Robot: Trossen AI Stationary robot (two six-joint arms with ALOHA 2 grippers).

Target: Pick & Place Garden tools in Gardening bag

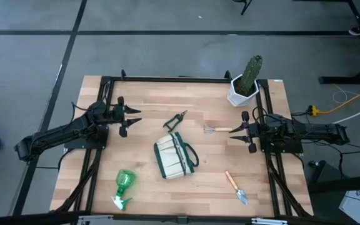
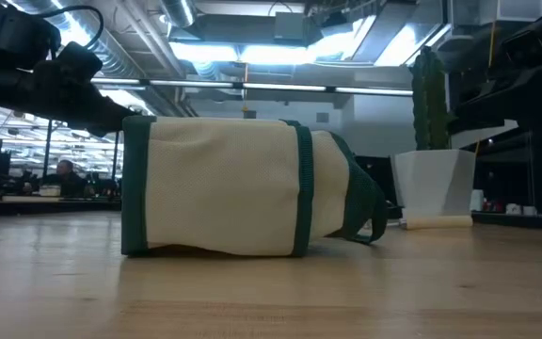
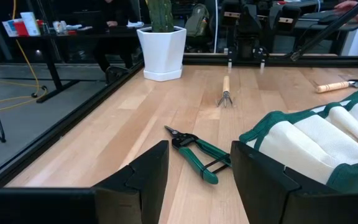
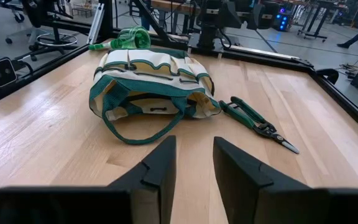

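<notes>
The cream gardening bag [image 1: 174, 157] with green trim lies on its side at the table's middle, its mouth [image 4: 154, 107] facing the right arm. The pruning shears [image 1: 175, 120] lie just beyond it, green-handled in the left wrist view [image 3: 197, 154]. The rake [image 1: 219, 129] lies close in front of my right gripper. The trowel [image 1: 236, 187] lies near the front right. The green spray bottle [image 1: 124, 187] lies on its side at the front left. My left gripper [image 1: 132, 119] is open and empty at the left. My right gripper [image 1: 237, 131] is open and empty at the right.
A cactus in a white faceted pot [image 1: 245, 84] stands at the far right corner. A dark frame [image 1: 186, 79] runs along the table's edges. Bare wood lies between the bag and the front edge.
</notes>
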